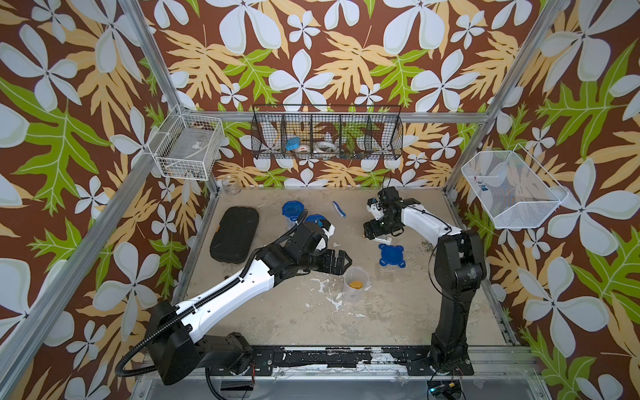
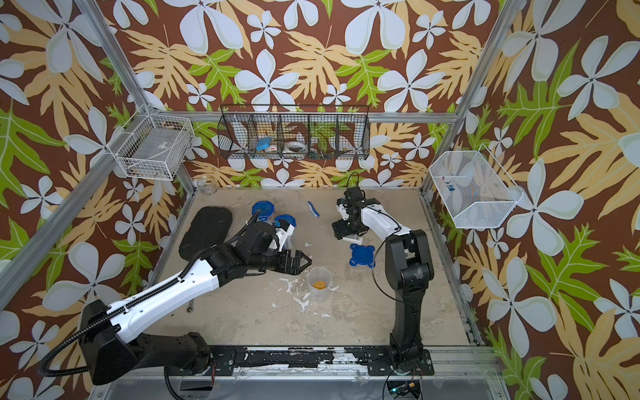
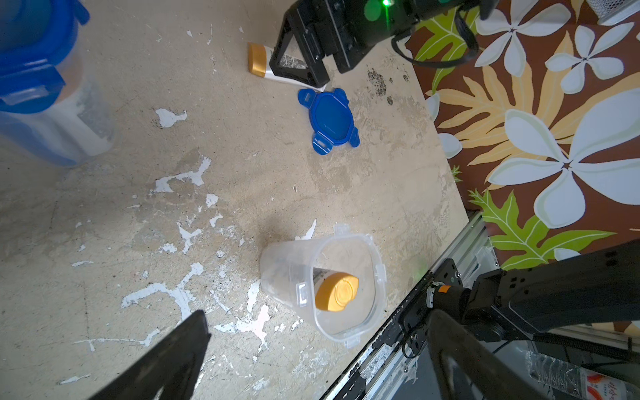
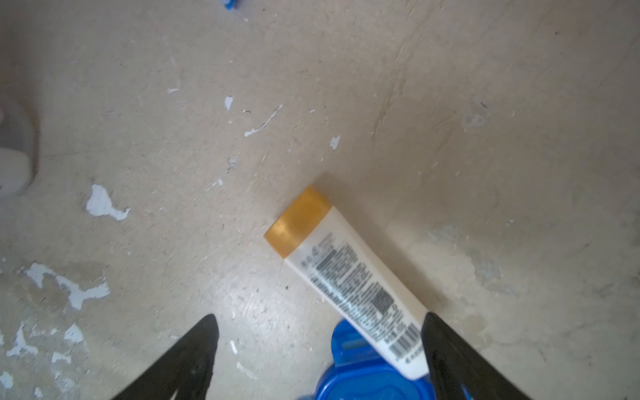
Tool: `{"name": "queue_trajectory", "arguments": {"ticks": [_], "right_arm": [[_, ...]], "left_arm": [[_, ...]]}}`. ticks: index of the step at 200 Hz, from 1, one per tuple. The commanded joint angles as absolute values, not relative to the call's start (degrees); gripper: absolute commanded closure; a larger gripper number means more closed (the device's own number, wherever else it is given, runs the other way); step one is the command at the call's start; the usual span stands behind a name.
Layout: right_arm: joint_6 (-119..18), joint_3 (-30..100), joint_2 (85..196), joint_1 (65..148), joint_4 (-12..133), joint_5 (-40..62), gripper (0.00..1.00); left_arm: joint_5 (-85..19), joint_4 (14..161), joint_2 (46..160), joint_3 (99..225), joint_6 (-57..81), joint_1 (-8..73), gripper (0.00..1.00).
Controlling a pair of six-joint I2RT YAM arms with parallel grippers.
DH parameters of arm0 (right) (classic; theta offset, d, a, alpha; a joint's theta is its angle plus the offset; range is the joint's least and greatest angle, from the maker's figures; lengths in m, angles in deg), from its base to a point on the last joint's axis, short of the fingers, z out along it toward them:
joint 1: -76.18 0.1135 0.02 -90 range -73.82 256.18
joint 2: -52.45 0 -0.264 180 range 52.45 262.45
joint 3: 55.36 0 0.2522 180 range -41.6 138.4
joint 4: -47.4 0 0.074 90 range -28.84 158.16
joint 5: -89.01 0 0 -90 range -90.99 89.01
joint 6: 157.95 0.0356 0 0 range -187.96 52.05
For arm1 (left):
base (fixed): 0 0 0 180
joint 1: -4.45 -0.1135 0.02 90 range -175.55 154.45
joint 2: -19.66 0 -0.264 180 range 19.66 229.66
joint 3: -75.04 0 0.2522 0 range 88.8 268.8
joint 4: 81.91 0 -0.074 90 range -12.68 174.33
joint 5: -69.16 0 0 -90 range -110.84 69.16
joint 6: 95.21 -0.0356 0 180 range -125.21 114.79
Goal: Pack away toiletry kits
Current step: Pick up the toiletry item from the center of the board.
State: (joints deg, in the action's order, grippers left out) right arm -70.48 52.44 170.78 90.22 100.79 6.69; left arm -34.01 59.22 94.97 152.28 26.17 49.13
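Just ahead of the left end effector [image 1: 347, 261], in both top views: lidless clear plastic cup [image 1: 350, 296], upright on the beige desk [image 1: 381, 311], near the spread fingertips but not touched; upright white gold-capped bottle [image 1: 356, 285] inside. Beneath the right end effector [image 1: 373, 232]: lying white gold-capped bottle [image 1: 385, 239], flat on the desk; loose blue four-tab lid [image 1: 391, 255] just beside it. Beyond the left end effector's wrist: two lidded clear cups [image 1: 293, 209]; blue-white toothbrush [image 1: 339, 209] between these and the right end effector.

Left wrist view: left end effector [image 3: 318, 313] released, jaws wide, nothing held; the cup [image 3: 284, 273] with its bottle [image 3: 337, 291] stands beyond the fingers [image 3: 180, 356].

Right wrist view: right end effector [image 4: 320, 323] released, jaws wide; lying bottle [image 4: 346, 277] rests loose between them, its tail end by one finger [image 4: 450, 353] and over an edge of the blue lid [image 4: 356, 384].
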Motion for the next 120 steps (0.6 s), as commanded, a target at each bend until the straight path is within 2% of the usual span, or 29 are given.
{"name": "queue_trajectory", "arguments": {"ticks": [1,41,61,98,120], "right_arm": [[-69.45,55.78,173.93,89.73,101.53,9.01,0.08],[-70.18,56.41,176.96,89.53,102.43,10.76,0.09],[-70.41,52.51,175.96,89.54,101.25,11.52,0.09],[-70.60,47.46,173.70,89.61,100.47,8.35,0.08],[-70.69,43.78,171.91,90.35,99.21,5.09,0.12]], "left_arm": [[-35.73,60.59,95.47,152.78,26.81,48.96,0.00],[-35.96,61.72,95.64,152.43,27.07,49.01,0.00],[-36.31,62.02,96.03,152.68,26.75,49.01,0.00],[-35.96,62.70,96.36,152.81,26.74,48.99,0.00],[-35.80,62.71,96.40,153.12,26.72,49.01,0.00]]}}
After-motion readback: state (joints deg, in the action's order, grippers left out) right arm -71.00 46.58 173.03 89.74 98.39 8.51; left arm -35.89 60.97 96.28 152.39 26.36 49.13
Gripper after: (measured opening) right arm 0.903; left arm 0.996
